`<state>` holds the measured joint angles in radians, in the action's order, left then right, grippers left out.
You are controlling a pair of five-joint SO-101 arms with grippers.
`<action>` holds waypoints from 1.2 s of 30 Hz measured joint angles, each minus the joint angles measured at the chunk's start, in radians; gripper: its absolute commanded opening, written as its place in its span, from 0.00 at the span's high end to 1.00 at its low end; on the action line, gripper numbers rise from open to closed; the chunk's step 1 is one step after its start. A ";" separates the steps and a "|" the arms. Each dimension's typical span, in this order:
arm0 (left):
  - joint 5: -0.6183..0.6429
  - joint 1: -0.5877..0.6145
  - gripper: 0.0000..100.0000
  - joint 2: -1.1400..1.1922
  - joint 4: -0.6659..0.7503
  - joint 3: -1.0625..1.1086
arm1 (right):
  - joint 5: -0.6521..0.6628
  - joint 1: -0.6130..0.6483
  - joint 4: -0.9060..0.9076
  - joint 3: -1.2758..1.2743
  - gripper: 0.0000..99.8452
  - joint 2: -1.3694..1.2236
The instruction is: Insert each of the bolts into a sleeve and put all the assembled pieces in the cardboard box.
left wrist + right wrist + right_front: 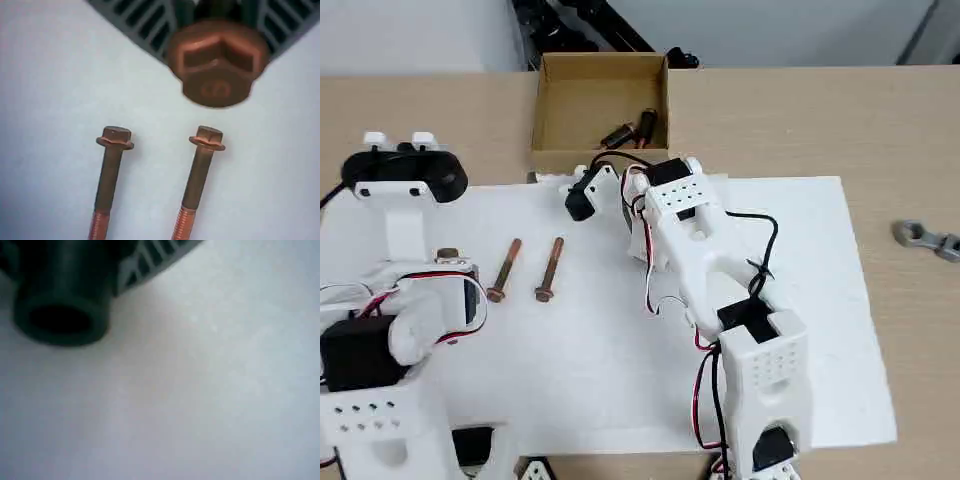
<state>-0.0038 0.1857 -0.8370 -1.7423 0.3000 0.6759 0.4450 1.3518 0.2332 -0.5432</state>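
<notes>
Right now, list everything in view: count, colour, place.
sheet: one, white, on the wooden table.
cardboard box: one, brown, beyond the sheet's far edge.
assembled pieces: seemingly two, dark, in the box.
loose bolts: two, copper, side by side on the sheet.
held bolt: one, copper, in the left arm's jaws.
sleeve: one, black, in the right arm's jaws, near the box.
metal piece: one, grey, right of the sheet.
black object on stand: one, at the sheet's left.
left arm: one, white, near left.
right arm: one, white, stretched toward the box.
</notes>
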 measured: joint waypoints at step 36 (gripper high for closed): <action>0.002 0.000 0.99 0.000 0.005 0.000 | -0.531 -0.006 0.259 -0.537 0.99 1.502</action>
<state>-0.0023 0.1857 -0.8370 -1.7377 0.3000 0.1450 0.4388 1.6111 -0.3038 0.9590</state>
